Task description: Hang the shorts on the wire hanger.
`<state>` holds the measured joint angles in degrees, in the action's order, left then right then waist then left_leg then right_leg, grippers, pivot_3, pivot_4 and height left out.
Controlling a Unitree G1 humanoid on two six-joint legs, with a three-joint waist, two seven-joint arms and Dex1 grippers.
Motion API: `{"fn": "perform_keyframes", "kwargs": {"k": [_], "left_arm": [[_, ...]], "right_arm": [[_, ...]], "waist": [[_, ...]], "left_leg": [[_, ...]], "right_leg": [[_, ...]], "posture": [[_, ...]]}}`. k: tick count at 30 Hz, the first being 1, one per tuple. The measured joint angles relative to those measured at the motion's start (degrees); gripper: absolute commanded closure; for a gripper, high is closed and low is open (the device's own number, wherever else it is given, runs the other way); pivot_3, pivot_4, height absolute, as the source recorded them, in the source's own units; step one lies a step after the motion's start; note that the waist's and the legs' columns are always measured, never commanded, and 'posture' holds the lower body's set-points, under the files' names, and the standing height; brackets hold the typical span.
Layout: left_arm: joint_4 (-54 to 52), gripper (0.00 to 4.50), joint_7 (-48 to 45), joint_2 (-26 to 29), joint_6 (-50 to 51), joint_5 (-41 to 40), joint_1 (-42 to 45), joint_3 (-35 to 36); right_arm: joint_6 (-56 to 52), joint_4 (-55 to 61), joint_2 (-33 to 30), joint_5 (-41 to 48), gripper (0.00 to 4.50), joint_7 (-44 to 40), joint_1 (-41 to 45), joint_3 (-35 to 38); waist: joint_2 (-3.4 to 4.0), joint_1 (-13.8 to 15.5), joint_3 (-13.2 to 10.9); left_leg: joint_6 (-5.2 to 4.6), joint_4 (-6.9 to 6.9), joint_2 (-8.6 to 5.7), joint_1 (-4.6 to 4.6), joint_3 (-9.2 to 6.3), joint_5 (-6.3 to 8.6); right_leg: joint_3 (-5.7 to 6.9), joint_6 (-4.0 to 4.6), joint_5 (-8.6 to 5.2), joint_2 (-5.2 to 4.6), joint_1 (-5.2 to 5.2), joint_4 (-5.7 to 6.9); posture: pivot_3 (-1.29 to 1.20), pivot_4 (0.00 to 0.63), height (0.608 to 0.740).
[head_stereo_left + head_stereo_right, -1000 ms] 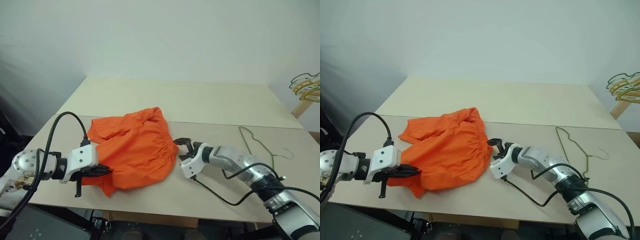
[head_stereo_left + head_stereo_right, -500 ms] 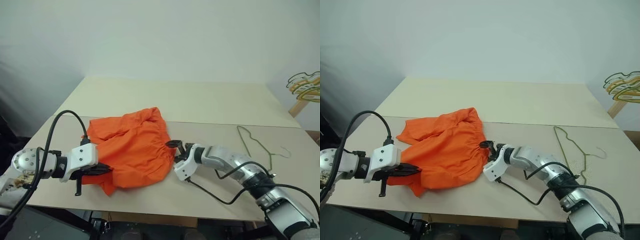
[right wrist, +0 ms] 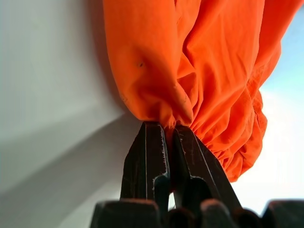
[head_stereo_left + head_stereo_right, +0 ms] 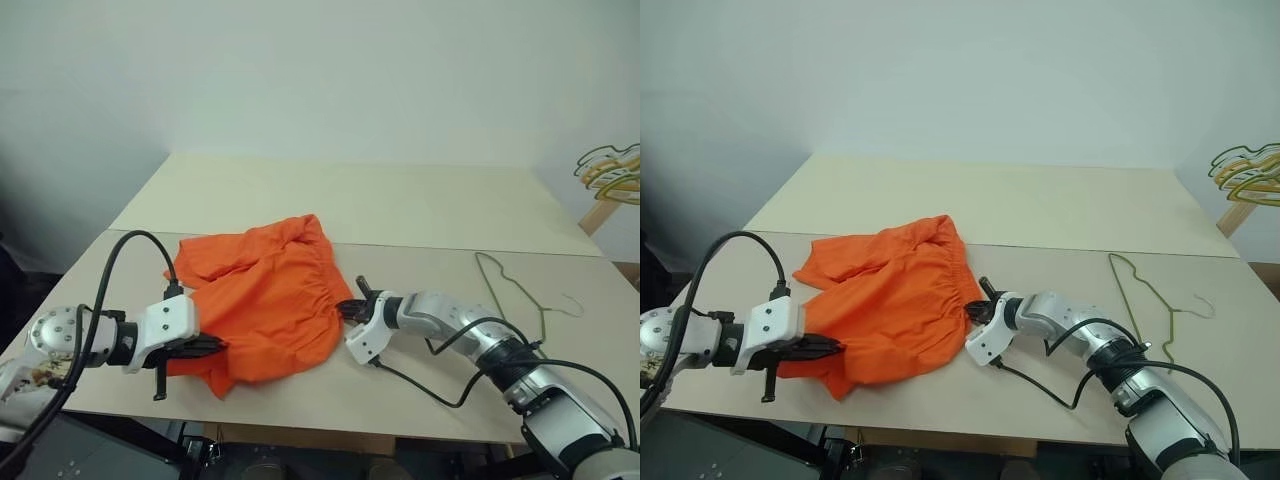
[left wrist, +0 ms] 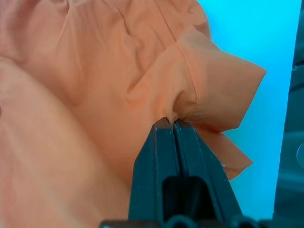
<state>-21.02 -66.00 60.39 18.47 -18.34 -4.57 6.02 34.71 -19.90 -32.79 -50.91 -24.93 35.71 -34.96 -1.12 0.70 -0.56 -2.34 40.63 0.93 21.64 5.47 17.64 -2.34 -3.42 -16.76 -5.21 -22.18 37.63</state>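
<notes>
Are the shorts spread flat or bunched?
Bunched: the shorts lie rumpled on the table, pinched at opposite edges by both grippers.

- Pale beige wooden tabletop (image 4: 400, 200), crossed by one seam from side to side.
- Bright orange fabric shorts (image 4: 265, 295), crumpled, on the near left part.
- Thin olive-green wire hanger (image 4: 512, 285), flat, near right, well apart from the shorts.
</notes>
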Motion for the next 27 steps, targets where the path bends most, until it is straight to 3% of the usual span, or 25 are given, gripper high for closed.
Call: {"fn": "perform_keyframes", "kwargs": {"k": [10, 18, 27], "left_arm": [[4.3, 4.50, 4.5, -1.7, -1.1, 5.4, 1.8, -1.8], [13.2, 4.50, 1.5, -5.3, -8.6, 10.3, 16.9, -10.7], [33.3, 4.50, -2.0, -14.0, -22.9, 18.2, 35.0, -20.4]], "right_arm": [[-2.4, -0.6, 1.2, 0.5, 4.46, -1.1, 0.0, 0.2], [-12.8, 1.9, -3.0, 0.5, 4.46, -0.4, -2.0, 6.1], [-26.2, 21.4, -8.2, 0.8, 4.46, -7.6, -19.1, 13.6]], "waist": [[-0.03, 0.1, 0.0], [-0.01, 0.8, 0.0], [-0.02, -1.1, 0.0]], "left_leg": [[0.03, 0.00, -0.04, 0.00, -0.01, -0.02], [0.05, 0.00, -0.12, 0.17, -0.02, -0.03], [0.00, 0.22, -0.10, 0.41, -0.11, -0.01]], "right_leg": [[0.03, 0.00, 0.00, 0.00, 0.00, 0.01], [0.17, 0.00, 0.00, -0.03, -0.04, 0.01], [0.21, -0.01, 0.00, 0.03, -0.07, -0.11]], "posture": [[0.12, 0.000, 0.740], [0.04, 0.000, 0.740], [-0.06, 0.000, 0.740]]}}
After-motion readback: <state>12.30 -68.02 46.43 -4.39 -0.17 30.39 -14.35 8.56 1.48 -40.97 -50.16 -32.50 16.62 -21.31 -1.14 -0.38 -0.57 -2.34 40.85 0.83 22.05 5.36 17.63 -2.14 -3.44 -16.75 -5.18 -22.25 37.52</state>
